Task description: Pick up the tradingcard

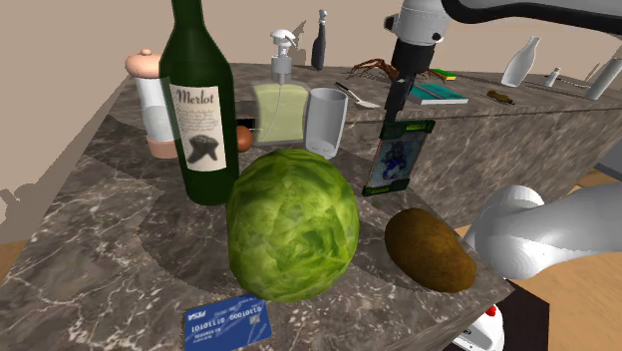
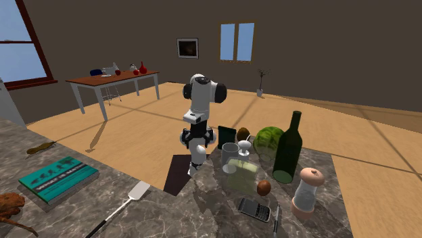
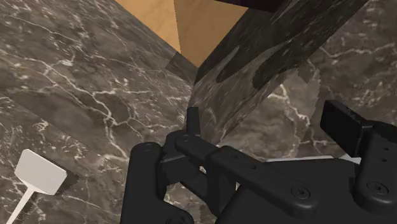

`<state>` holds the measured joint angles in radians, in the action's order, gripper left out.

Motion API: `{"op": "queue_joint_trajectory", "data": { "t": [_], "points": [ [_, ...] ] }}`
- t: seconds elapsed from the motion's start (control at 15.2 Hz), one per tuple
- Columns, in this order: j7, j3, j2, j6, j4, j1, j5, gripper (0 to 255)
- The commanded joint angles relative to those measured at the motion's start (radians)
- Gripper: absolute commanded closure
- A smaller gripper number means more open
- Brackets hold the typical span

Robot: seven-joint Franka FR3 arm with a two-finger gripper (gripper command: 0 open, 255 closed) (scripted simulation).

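Card [image 1: 397, 158] not yet between the jaws, standing upright on its own, slightly tilted, lower edge resting on the surface [image 1: 100, 229]. Jaws open and empty, judging by the wrist view.

Main risk: slipping. Thin and smooth, so once gripped likely to slide out or pivot under any jerk or quick swing. Best lifted slowly and straight up.

Next risk: the glass [image 1: 326, 122] just beside the jaws, on the side toward the wine bottle [image 1: 199, 100]. Easily tipped by a sideways sweep at this height, and then perhaps the soap pump [image 1: 281, 105] next to it as well.

Below the jaws and nearer the stand: brown fruit [image 1: 429, 249] and cabbage [image 1: 292, 224], both round, both liable to roll if clipped by the arm. Could also deflect a dropped card in an awkward direction.

Farther out: surface edge not far past the fruit. Dropped on that side, could flutter off to the floor and out of easy reach.

Beyond the jaws, away from the stand: book [image 1: 439, 93] and spatula [image 3: 38, 175], low and flat, little threat short of a dip of the hand.
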<state>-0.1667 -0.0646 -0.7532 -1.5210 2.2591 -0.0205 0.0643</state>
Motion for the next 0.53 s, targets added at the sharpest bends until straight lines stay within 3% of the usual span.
{"op": "queue_joint_trajectory", "data": {
  "t": [0.0, 0.46],
  "points": [
    [0.000, 0.000, 0.000, 0.000, 0.000, 0.000, 0.000, 0],
    [-0.105, -0.130, 0.192, 0.244, -0.272, -0.107, 0.000, 0]
  ]
}}
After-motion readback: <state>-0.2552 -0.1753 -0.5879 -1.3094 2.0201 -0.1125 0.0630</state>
